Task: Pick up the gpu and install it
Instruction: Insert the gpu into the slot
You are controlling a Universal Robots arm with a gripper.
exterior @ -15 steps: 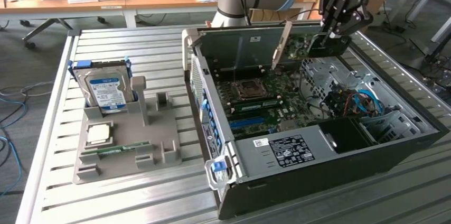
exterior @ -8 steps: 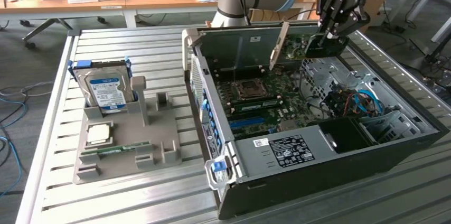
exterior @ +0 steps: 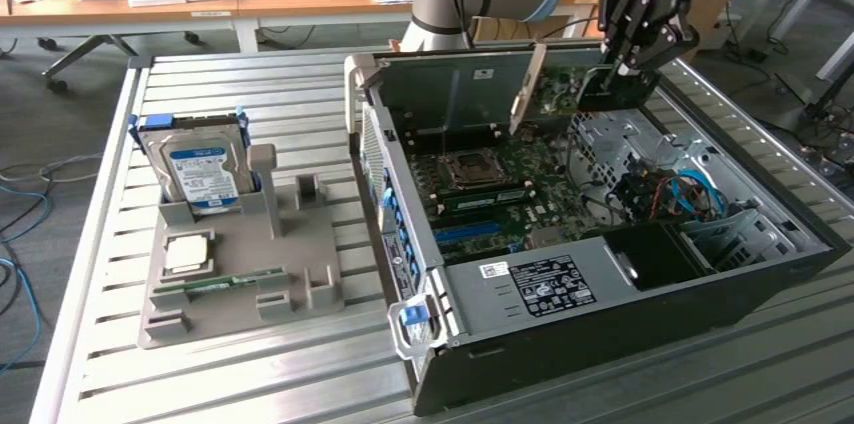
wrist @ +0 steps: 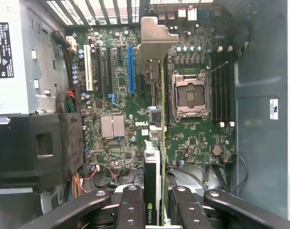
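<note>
Grips the gpu (wrist: 153, 162) with the pincer (wrist: 156, 210), fingers partly closed on the card's upper edge. Holds it on edge above the motherboard (wrist: 121, 95) inside the open case (exterior: 694, 274), silver bracket (wrist: 154, 43) toward the case's rear wall. Hangs near the counter's (exterior: 267, 384) far corner, on the exterior view's right, well apart from the hard drive (exterior: 200, 169).

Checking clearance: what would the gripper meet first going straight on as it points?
The gpu held in the gripper would likely touch the motherboard first, between blue slot and CPU socket; depth unclear.
</note>
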